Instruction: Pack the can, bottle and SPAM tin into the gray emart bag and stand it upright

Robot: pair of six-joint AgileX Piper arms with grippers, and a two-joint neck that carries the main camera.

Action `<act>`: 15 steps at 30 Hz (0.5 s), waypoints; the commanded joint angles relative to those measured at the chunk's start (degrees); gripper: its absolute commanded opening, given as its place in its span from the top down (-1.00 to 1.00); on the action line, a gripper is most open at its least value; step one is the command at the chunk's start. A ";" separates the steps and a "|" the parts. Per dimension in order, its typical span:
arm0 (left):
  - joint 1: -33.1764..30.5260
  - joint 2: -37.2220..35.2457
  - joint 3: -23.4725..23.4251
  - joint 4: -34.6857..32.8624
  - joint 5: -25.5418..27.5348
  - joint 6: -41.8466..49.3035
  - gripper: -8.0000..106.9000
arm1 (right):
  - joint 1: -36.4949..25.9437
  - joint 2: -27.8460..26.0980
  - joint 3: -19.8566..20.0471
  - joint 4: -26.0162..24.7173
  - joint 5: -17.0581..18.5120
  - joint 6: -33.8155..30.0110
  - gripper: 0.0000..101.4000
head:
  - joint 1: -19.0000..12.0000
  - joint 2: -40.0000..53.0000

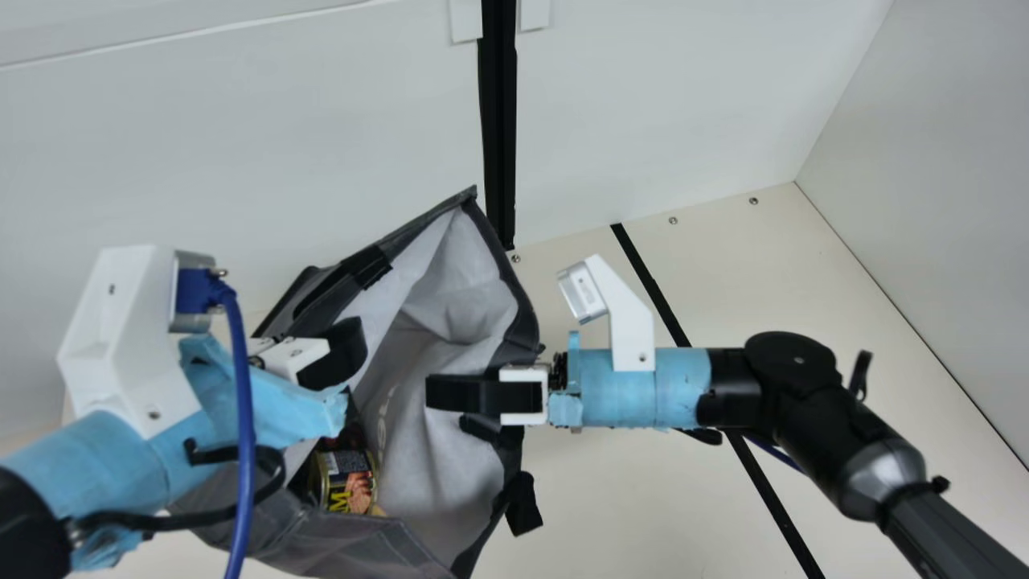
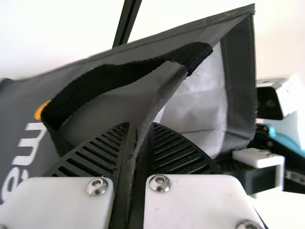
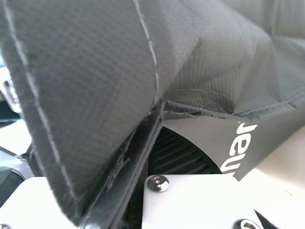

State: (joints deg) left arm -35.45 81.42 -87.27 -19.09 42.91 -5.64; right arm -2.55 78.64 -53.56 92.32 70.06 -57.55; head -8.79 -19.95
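The gray emart bag (image 1: 458,297) gapes open in the main view, with the SPAM tin (image 1: 347,481) lying low inside it beside a dark item that I cannot identify. My left gripper (image 1: 342,354) is at the bag's left rim; in the left wrist view the left gripper (image 2: 136,157) is shut on the rim below a black handle (image 2: 95,78). My right gripper (image 1: 482,396) reaches over the bag's right edge. In the right wrist view, a fold of the gray bag (image 3: 95,71) lies between the fingers of the right gripper (image 3: 138,176) and hides one of them.
A white wall (image 1: 241,161) with a black vertical strip (image 1: 498,121) rises behind the bag. The cream table (image 1: 627,498) extends to the right, crossed by a black line (image 1: 659,289), with a side wall (image 1: 932,201) beyond.
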 commanded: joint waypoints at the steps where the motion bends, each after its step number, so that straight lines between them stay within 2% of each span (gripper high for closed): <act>1: 0.09 -0.70 -0.01 0.46 1.00 0.38 1.00 | -0.64 -2.22 0.02 0.28 -0.16 1.18 1.00 | -1.21 -0.05; 8: -0.41 -3.33 -1.64 2.90 6.10 1.59 1.00 | -2.84 -8.94 -0.14 0.03 -0.16 6.07 1.00 | -1.21 -0.05; 15: -1.42 -5.52 -5.43 4.37 12.40 3.43 1.00 | -4.75 -15.49 -1.75 -0.69 -0.16 11.65 1.00 | -1.21 -0.05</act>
State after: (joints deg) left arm -36.81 76.01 -91.89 -14.73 53.91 -2.48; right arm -7.09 64.67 -55.00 91.84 70.27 -47.18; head -8.70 -19.95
